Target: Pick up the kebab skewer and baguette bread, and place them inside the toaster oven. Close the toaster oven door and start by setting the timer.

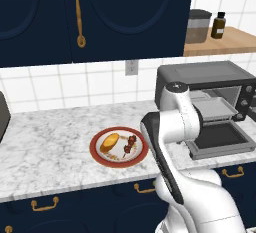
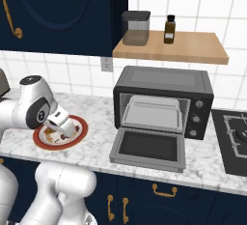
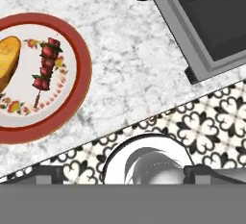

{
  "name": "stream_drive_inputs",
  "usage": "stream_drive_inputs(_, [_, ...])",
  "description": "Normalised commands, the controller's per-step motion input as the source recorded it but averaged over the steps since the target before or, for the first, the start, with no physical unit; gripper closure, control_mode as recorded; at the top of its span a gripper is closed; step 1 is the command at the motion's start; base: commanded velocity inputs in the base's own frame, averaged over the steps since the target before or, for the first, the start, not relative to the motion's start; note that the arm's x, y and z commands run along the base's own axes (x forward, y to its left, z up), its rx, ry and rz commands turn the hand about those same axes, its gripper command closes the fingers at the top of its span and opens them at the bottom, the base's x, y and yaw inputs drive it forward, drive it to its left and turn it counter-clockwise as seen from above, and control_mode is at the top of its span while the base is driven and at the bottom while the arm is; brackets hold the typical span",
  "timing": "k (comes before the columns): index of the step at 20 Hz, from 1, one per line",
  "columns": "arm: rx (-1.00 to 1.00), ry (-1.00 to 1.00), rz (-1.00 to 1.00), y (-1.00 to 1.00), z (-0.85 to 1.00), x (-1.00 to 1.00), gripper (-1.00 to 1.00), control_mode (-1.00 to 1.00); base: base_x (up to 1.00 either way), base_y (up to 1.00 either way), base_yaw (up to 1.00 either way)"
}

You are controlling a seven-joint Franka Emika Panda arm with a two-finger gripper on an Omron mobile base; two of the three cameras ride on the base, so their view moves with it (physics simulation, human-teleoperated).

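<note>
A red-rimmed floral plate point(image 1: 101, 158) lies on the marble counter. It carries the golden baguette bread point(image 1: 109, 142) on its left and the kebab skewer point(image 1: 130, 144) on its right. The hand view has the kebab skewer point(image 3: 44, 69) beside the baguette bread point(image 3: 7, 59) at its left. To the right stands the dark toaster oven point(image 2: 164, 81), its door point(image 2: 147, 147) folded down flat and a metal rack point(image 2: 152, 113) inside. My gripper point(image 3: 126, 175) hangs open and empty above the counter's front edge, just right of the plate point(image 2: 79, 133).
A wooden shelf point(image 2: 193, 45) above the oven carries a canister point(image 2: 135, 27) and a brown bottle point(image 2: 169, 29). A stove top point(image 2: 234, 139) lies right of the oven. A dark appliance point(image 1: 2, 117) stands at the far left. Navy cabinets hang overhead.
</note>
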Motion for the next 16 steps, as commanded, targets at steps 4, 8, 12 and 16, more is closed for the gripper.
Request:
stream_drive_inputs(4, [0.22,0.00,-0.10,0.99,-0.09,0.37,-1.00,-1.00,0.00,0.00,0.00])
stream_drive_inputs(8, [0.10,0.01,-0.12,0.76,-0.08,0.86,-1.00,-1.00,0.00,0.00,0.00])
stream_drive_inputs(12, [0.00,0.14,-0.15,0.56,-0.23,0.93,-1.00,-1.00,0.00,0.00,0.00])
stream_drive_inputs(16, [0.00,0.09,-0.12,0.44,-0.56,0.76,-1.00,-1.00,0.00,0.00,0.00])
